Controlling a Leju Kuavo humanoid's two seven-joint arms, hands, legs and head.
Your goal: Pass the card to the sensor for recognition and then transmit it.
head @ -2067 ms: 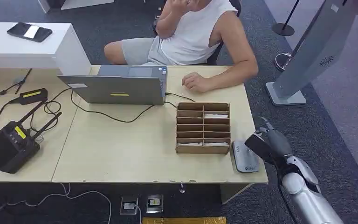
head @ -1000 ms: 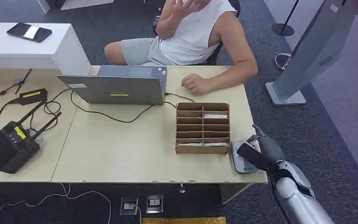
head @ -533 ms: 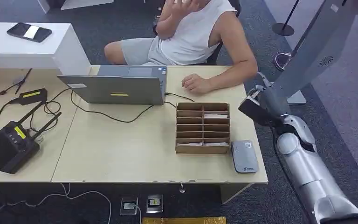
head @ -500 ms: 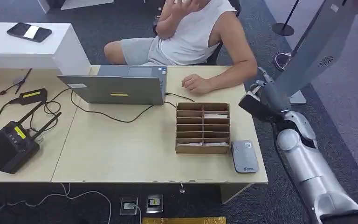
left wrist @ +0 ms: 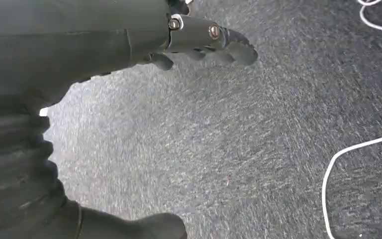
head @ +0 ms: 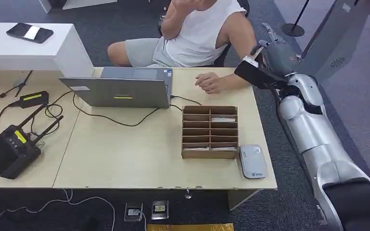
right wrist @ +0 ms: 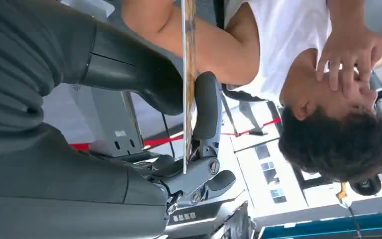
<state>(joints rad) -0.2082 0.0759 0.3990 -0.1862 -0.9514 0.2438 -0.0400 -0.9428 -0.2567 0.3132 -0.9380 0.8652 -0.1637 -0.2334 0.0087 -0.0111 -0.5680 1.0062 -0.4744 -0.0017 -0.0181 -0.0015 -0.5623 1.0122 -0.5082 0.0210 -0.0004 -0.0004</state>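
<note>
Above the far right corner of the tabletop [head: 125,159], the right hand [head: 274,55] is raised on its silver arm and grips the card [head: 252,73], a thin pale card, pinched between the thumb and the darker fingers. In the right wrist view the card [right wrist: 188,74] appears edge-on as a thin strip between the thick thumb [right wrist: 129,64] and a finger [right wrist: 206,114]. The card is held in the air close to the arm of a seated person [head: 197,33] in a white sleeveless top, whose hand [head: 209,83] rests on the tabletop just beside it. The grey sensor [head: 253,161] lies flat at the near right corner of the tabletop, well apart from the card and just beside a brown compartment box [head: 209,132] with slips in some slots. Further left stand a laptop [head: 120,89] with a black cable and a black device with antennas [head: 12,147]. The left hand [left wrist: 204,42] hangs over grey carpet with nothing in it, its fingers loosely extended, near a white cord [left wrist: 348,154].
</note>
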